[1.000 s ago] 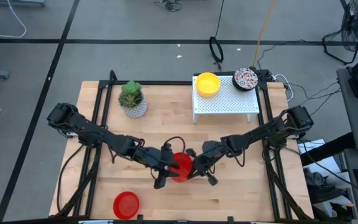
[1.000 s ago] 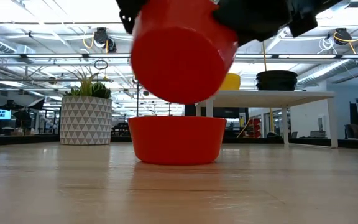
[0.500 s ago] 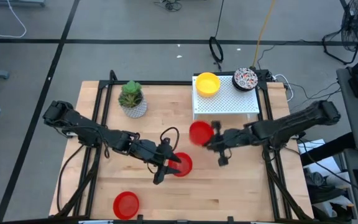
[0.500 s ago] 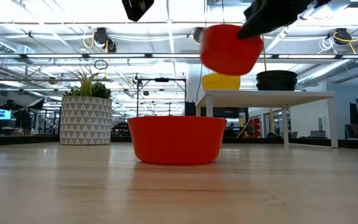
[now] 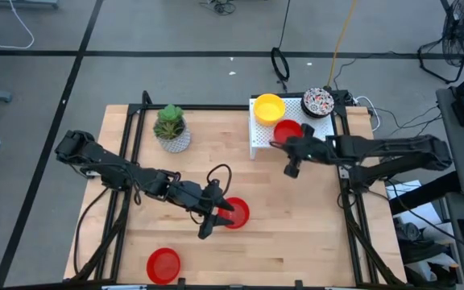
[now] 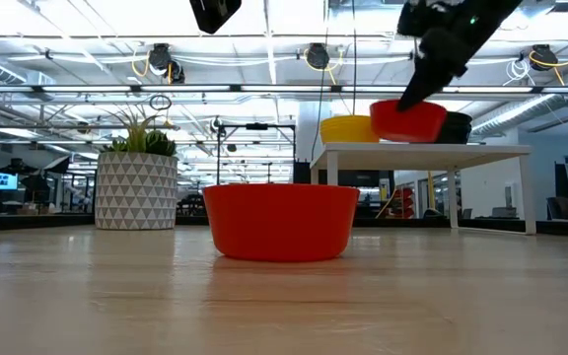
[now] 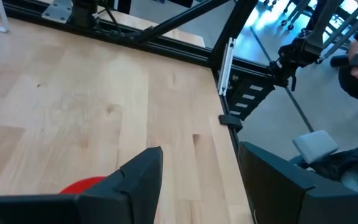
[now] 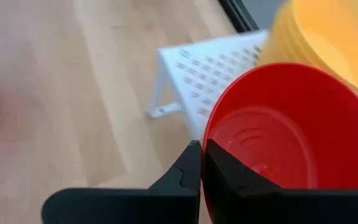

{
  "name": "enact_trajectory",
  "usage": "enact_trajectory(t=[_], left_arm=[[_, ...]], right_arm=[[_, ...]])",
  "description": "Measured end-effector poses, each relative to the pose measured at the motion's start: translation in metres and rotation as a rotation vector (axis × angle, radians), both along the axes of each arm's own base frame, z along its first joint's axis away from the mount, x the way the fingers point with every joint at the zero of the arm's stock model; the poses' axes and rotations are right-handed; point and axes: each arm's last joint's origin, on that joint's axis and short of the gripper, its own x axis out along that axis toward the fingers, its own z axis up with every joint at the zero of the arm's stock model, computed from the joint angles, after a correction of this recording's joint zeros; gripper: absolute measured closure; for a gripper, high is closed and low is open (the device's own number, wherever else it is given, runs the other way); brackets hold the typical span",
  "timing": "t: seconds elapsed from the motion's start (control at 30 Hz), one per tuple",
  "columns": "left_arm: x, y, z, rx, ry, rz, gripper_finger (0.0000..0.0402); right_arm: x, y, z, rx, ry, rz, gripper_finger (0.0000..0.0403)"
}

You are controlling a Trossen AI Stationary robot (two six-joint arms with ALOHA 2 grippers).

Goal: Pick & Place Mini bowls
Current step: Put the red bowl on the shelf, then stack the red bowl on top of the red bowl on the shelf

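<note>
My right gripper (image 5: 283, 142) is shut on a red mini bowl (image 5: 287, 131), held at the top of the white rack (image 5: 312, 137) beside a yellow bowl (image 5: 269, 108) and a speckled bowl (image 5: 318, 102). The low view shows the held bowl (image 6: 408, 120) slightly tilted, its base at the rack top. My left gripper (image 5: 216, 212) is open, above and beside a second red bowl (image 5: 237, 213) that sits upright on the table (image 6: 280, 221). A third red bowl (image 5: 163, 265) rests near the table's near edge. My right gripper pinches the red bowl's rim (image 8: 207, 149) on the side toward the table's near edge. One finger (image 8: 244, 183) is inside the bowl and the other (image 8: 182, 174) outside. The bowl is mouth up, slightly tilted; whether its base touches the rack, I cannot tell.
A green plant in a patterned whitish pot (image 5: 171, 129) stands at the table's far left. The white rack stands on thin legs (image 6: 457, 187) at the far right. Bare wood lies between the plant, the rack and the middle bowl.
My right gripper has carried the red bowl from just above the middle bowl up and toward the table's far right, onto the rack area. The bowl has turned from tipped on its side to nearly mouth up. My left gripper has stayed by the middle bowl.
</note>
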Motion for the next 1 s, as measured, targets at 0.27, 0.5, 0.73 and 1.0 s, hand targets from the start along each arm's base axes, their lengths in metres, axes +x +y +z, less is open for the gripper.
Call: enact_trajectory(t=[0.27,0.5,0.73,1.0], left_arm=[[-0.001,0.000,-0.003,0.012,0.033,0.000,0.0188],[-0.003,0.001,-0.007,0.001,0.080,0.012,0.0188],[-0.003,0.001,-0.008,-0.036,0.102,0.030,0.0188],[-0.008,-0.008,-0.017,0.032,0.155,-0.020,0.0188]], right_arm=[[0.003,-0.020,-0.007,0.002,0.036,-0.086,0.0403],[0.002,-0.023,-0.007,0.002,0.037,-0.100,0.0389],[0.002,-0.023,-0.006,-0.017,0.050,-0.076,0.0344],[-0.005,-0.020,0.002,-0.034,0.019,-0.049,0.0278]])
